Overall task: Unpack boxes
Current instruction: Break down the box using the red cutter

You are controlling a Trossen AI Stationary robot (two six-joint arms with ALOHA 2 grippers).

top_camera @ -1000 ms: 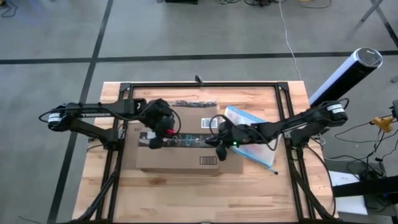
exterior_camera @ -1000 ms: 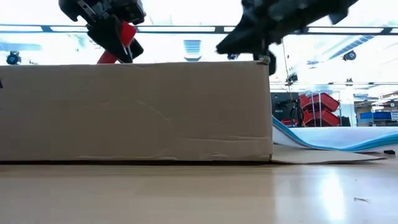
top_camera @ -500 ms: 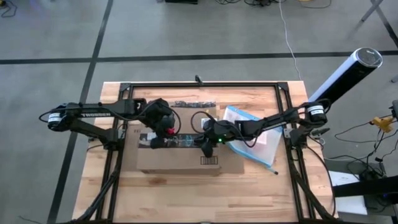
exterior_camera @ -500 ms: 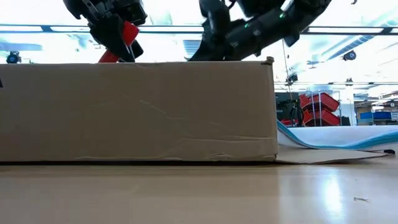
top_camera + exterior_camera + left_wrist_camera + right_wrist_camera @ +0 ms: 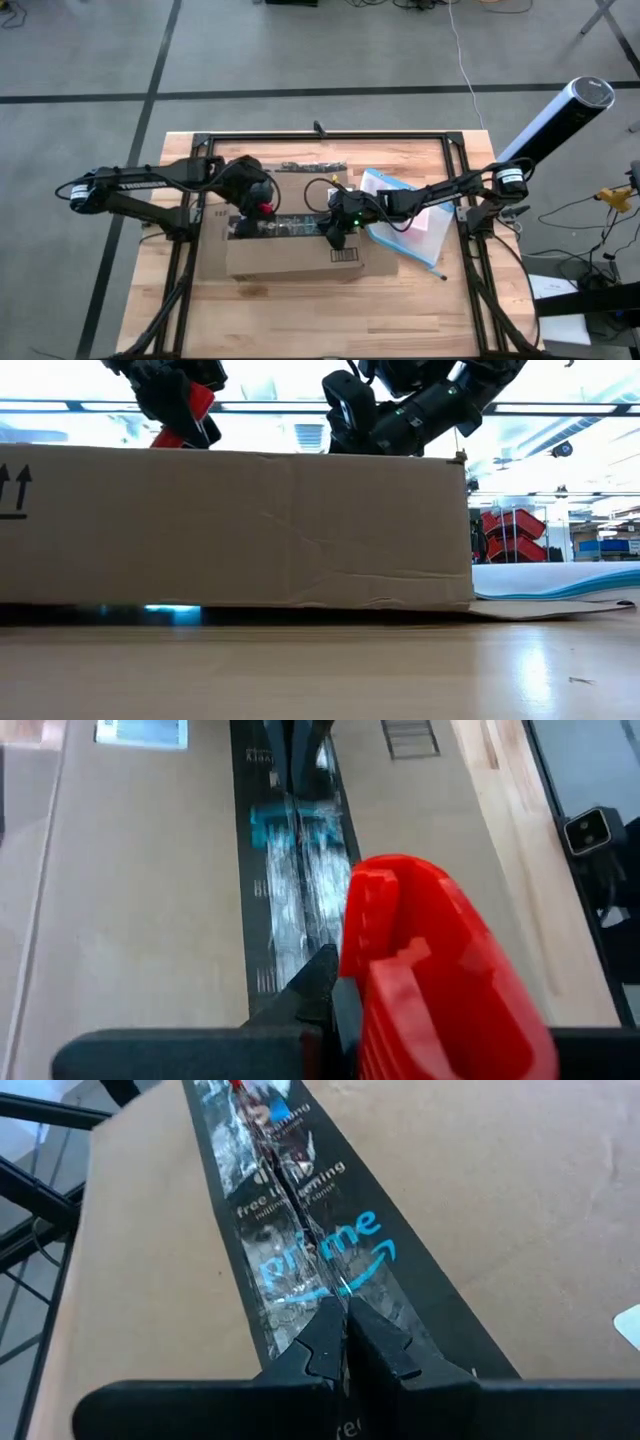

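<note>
On the wooden table (image 5: 300,310), seen from above, a brown cardboard box (image 5: 290,262) lies flat in the middle, with a dark tape strip (image 5: 290,227) along its top seam. The left gripper (image 5: 252,205) sits over the left end of the tape and grips a small red tool (image 5: 266,207). The right gripper (image 5: 333,232) rests on the tape near the box's middle. A clear pouch with a blue edge (image 5: 405,228) lies just beside the box, under the right arm.

From table height, the box (image 5: 235,530) fills most of the picture, and both grippers hang just above its top edge. The box's left end looks lifted a little off the table, so I think it is light.

In the left wrist view, the red tool (image 5: 440,975) is clamped tight in the fingers, above the shiny tape (image 5: 295,870).

In the right wrist view, the two fingertips (image 5: 345,1342) are pressed together, holding nothing, with their tips on the split printed tape (image 5: 300,1230).

The cardboard looks stiff but easy to dent, and the tape looks slick. The best place to take hold is a flap edge along the seam.
</note>
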